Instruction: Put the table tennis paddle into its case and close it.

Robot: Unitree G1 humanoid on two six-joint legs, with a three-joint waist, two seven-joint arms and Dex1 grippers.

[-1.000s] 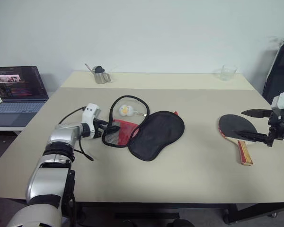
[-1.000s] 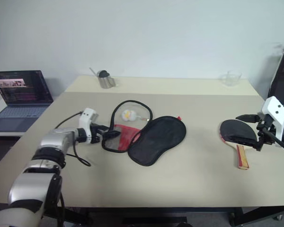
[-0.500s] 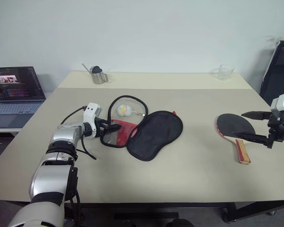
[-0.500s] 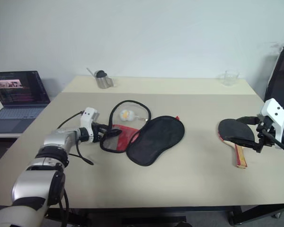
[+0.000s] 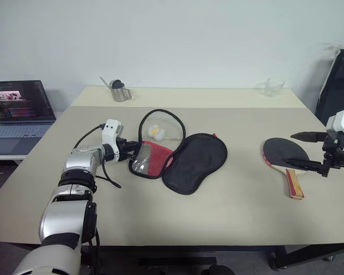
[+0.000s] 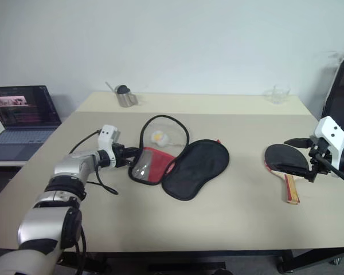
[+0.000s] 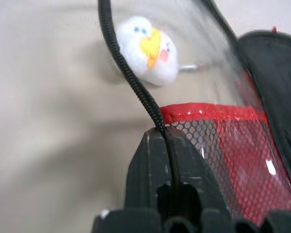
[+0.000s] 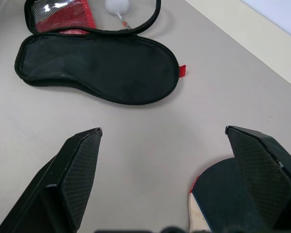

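A soft black fabric paddle-shaped case (image 5: 194, 162) lies unzipped mid-table, its red mesh-pocketed half (image 5: 149, 160) tilted up. The dark-rubbered, wooden-handled table tennis paddle (image 5: 286, 157) lies flat, well apart.

Looks like an office or lab room: plain white wall (image 5: 178, 40), long beige table (image 5: 218, 212), black office chair (image 5: 338, 80) at the right edge. Open laptop (image 5: 20, 112) with a lit screen on a side desk at left. Metal cup (image 5: 120, 91) and clear glass (image 5: 273, 87) near the table's far edge.
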